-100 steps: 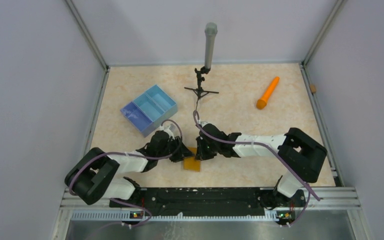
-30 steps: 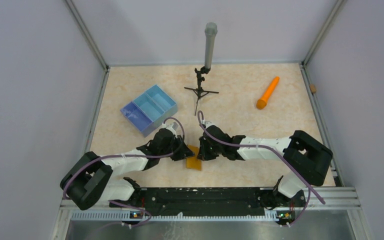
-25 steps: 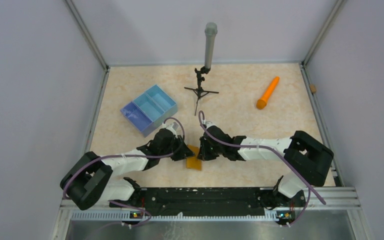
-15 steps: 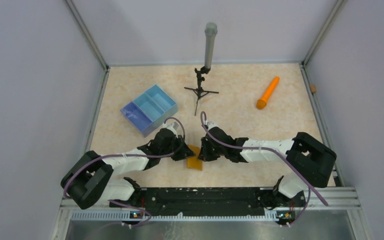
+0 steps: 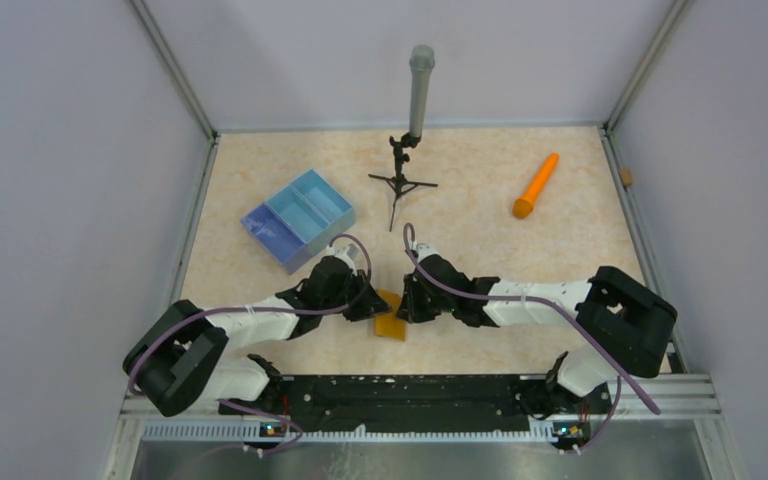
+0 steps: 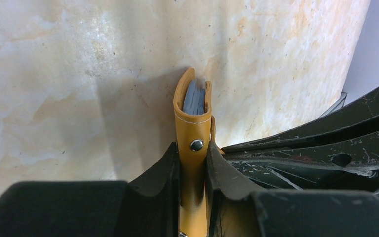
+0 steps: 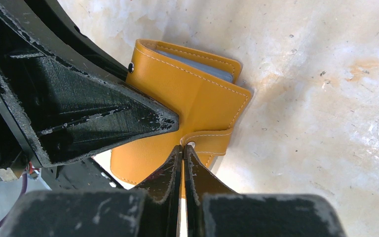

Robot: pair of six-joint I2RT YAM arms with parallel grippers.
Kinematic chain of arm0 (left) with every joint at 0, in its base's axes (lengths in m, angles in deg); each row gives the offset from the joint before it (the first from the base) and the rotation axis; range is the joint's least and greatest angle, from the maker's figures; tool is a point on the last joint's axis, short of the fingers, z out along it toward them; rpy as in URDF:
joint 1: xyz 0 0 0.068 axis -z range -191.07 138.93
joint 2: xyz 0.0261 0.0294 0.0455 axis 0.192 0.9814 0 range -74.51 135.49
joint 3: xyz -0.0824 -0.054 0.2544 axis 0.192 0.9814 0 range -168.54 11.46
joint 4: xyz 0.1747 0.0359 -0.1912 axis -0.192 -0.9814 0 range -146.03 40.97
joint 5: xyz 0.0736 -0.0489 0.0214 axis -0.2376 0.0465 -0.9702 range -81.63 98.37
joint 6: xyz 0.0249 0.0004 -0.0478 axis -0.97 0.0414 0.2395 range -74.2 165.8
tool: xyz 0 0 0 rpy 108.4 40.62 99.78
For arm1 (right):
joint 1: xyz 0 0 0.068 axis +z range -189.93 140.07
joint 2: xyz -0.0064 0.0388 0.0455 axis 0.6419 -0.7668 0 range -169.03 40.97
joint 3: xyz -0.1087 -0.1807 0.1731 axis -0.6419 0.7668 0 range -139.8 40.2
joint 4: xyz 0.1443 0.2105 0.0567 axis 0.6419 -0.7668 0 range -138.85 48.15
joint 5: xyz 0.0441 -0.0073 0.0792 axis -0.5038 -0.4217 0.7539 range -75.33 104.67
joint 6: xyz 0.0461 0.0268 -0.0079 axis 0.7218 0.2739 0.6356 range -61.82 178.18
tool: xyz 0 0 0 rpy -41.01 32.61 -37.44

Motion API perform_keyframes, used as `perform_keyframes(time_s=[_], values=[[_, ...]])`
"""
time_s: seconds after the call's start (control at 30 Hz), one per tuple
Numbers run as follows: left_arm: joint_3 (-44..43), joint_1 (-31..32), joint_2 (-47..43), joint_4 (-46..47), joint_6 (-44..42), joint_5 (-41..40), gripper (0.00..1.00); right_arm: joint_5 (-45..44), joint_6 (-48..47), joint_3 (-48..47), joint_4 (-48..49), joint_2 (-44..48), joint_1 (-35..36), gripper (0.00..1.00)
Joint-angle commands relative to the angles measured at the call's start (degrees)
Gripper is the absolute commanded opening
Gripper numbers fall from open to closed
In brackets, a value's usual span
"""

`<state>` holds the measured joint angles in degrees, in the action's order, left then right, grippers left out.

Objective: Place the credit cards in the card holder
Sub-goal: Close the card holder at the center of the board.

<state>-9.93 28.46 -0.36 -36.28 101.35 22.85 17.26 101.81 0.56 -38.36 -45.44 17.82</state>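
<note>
top view: the card holder [image 5: 389,322] lies close to the near edge of the tabletop [image 5: 480,200], about the middle of that edge. my two arms reach low and inward from both sides and meet over it. the left gripper [image 5: 368,306] is at its left side, the right gripper [image 5: 403,306] at its right side. the blue tray [image 5: 300,220] is well apart toward the far left. i see no loose credit cards on the tabletop here.

left wrist view: my left gripper [image 6: 193,150] is narrow and clamps the card holder [image 6: 193,126] on its two faces, so it stands on edge with the folded spine toward me. grey-blue layers [image 6: 195,98] show inside the fold. i cannot tell if these are cards or only pockets.

right wrist view: my right gripper [image 7: 183,147] is fully closed, its tips at the snap tab [image 7: 212,139] of the card holder [image 7: 192,91]. i cannot tell if the tab is pinched between them or only touched. the left gripper [image 7: 170,121] presses the orange face just beside.

my judgement: the step in hand is on the wallet itself, closing it or handling its tab, not picking a card. the next move needs the left grip firm while the right tips work the tab with small motion, because the thin leather can slip or twist.
</note>
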Motion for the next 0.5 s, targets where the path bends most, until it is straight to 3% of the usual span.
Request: perform_keyframes(time_s=[0.0, 0.47], values=[[0.6, 0.6, 1.4, -6.5, -1.9, -3.8, 0.00, 1.5, -0.3, -1.6, 3.4, -0.3, 0.8, 0.00], [1.1, 0.7, 1.5, -5.4, -2.2, -3.1, 0.00, 3.0, -0.4, -2.3, 2.2, -3.4, 0.6, 0.00]])
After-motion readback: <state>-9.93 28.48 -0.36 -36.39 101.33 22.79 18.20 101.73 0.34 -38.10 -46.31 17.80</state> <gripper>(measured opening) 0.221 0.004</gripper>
